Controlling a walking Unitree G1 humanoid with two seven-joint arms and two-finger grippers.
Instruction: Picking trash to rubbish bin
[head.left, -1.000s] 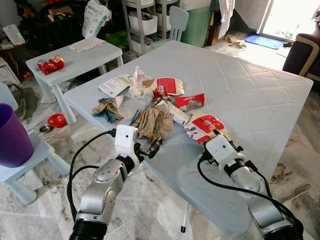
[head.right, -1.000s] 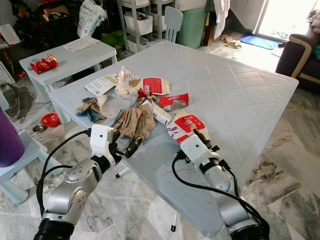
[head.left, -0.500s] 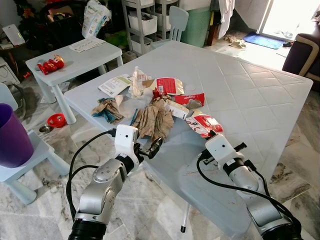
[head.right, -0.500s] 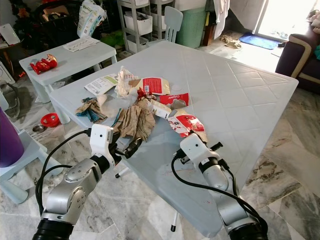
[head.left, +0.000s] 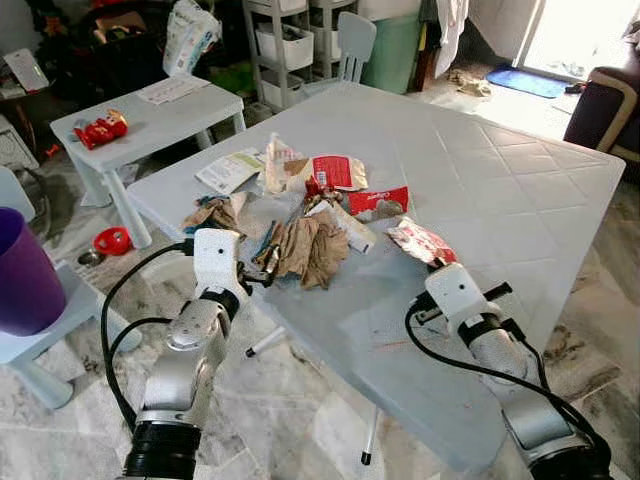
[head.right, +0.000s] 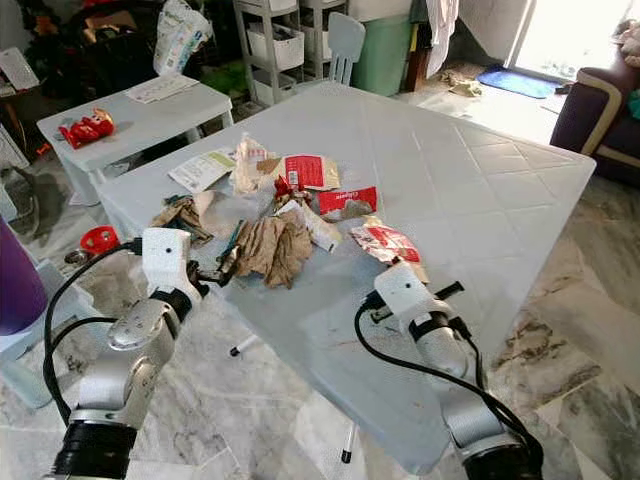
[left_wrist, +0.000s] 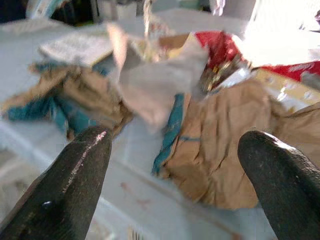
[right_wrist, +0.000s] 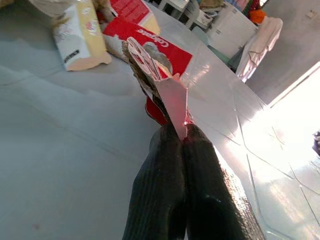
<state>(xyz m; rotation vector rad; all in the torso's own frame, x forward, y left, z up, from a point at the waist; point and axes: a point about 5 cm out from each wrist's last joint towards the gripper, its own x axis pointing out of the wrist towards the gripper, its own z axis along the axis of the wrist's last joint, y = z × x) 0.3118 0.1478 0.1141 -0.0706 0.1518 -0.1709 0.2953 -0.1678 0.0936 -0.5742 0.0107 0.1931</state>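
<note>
- Right claw (head.left: 432, 262) is pinching a red-and-white wrapper (head.left: 420, 241), holding it just above the bench (head.left: 520, 200).
- Left claw (head.left: 262, 268) is spread at the bench edge, crumpled brown paper (head.left: 310, 248) just ahead of it.

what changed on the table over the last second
The right gripper, shut on the red wrapper, lifted it off the table. The left gripper, open, swung left toward the brown paper. The rest of the trash pile stayed put.
</note>
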